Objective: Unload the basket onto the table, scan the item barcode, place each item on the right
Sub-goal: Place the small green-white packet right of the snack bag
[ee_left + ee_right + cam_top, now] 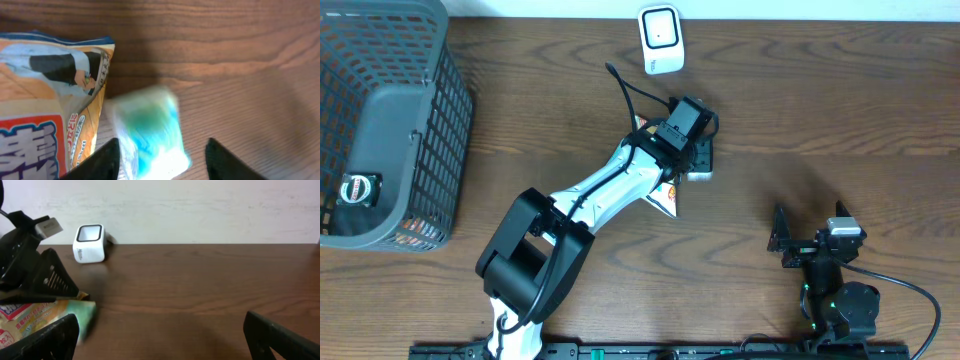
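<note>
Blue-green sachet (147,132), blurred inside the spread left gripper (162,147): needed to pinch one edge firmly and present it squarely to the white scanner (660,38) at the table's (820,120) far edge; right gripper (160,320) spread wide too.

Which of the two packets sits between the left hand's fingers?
The small blue-and-white packet, blurred in the left wrist view, is between them. The large orange snack bag lies beside it, outside the left hand.
</note>
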Controlling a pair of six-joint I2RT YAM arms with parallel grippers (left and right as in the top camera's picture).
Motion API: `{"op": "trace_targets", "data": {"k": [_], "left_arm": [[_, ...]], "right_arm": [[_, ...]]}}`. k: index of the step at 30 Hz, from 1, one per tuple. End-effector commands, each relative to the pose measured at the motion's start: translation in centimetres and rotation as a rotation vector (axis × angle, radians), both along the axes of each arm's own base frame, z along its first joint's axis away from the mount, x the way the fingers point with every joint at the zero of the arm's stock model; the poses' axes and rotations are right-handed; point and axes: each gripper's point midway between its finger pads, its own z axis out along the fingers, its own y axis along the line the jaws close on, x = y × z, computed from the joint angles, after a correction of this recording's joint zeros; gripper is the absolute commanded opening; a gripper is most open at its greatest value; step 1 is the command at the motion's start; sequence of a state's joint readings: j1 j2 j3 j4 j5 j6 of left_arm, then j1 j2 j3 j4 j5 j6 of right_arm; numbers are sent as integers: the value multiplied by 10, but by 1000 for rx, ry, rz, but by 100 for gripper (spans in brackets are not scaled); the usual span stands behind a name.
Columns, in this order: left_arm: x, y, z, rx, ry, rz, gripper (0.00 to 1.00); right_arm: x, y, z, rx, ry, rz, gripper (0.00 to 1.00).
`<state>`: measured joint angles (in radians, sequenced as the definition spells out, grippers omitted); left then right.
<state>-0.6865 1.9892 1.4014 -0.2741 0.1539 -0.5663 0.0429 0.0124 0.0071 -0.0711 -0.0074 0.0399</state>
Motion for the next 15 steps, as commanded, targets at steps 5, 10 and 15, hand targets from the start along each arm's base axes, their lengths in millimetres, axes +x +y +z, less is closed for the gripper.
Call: {"op": "trace_targets", "data": {"k": [5, 10, 15], "left_arm": [[8, -2, 39, -50, -85, -2, 66], [18, 8, 102, -101, -239, -30, 67], [33, 62, 196, -161, -435, 36, 72]], "right_arm": [[0, 3, -1, -11, 1, 14, 99], [0, 3, -1, -11, 1, 14, 99], [0, 3, -1, -11, 1, 14, 99]]}}
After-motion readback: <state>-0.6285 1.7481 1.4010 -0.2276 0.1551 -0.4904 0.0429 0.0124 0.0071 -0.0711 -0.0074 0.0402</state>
